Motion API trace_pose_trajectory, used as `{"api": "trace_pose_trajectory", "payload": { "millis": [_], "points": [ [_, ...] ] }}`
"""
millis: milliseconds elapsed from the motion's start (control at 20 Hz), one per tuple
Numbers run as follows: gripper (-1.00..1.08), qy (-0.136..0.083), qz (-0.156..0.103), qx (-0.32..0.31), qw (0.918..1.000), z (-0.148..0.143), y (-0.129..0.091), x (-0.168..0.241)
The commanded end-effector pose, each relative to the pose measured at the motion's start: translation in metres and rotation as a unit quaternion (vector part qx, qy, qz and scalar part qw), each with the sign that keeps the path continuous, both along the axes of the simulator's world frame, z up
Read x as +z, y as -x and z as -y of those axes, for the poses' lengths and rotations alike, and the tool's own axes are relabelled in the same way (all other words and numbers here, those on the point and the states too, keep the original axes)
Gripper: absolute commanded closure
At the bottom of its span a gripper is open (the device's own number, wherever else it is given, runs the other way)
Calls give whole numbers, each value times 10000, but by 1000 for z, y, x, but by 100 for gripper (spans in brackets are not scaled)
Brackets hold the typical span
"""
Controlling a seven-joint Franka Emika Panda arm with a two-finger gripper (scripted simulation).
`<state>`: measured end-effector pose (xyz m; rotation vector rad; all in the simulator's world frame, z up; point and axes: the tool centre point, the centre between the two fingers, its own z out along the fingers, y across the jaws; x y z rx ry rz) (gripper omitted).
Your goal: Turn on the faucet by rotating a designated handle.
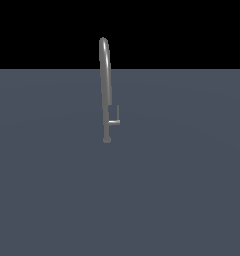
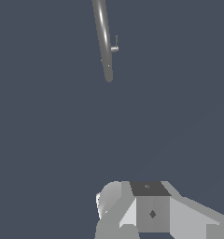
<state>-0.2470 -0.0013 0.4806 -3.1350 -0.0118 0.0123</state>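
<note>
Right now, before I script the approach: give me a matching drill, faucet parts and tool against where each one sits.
Things:
1. faucet's arched top
2. handle
3. faucet's foot
4. tool

Places:
A. stands on the grey floor
B. shows only in the wrist view, well apart from the faucet
C. rises above the floor's far edge, against the black background
D. juts from the lower stem toward the exterior view's right, thin bar pointing up

Pairs: 1-C, 2-D, 3-A, 4-B
</note>
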Motion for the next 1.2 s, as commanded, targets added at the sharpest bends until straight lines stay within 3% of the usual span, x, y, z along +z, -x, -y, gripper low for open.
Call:
{"api": "trace_pose_trajectory", "payload": {
  "millis": [0,550,1150],
  "points": [
    [108,0,0,0,10000,0,0,0],
    [108,-165,-204,-174,9995,-3,-16,-3],
    [108,-730,-900,-768,9903,-11,-71,-17]
  ]
}}
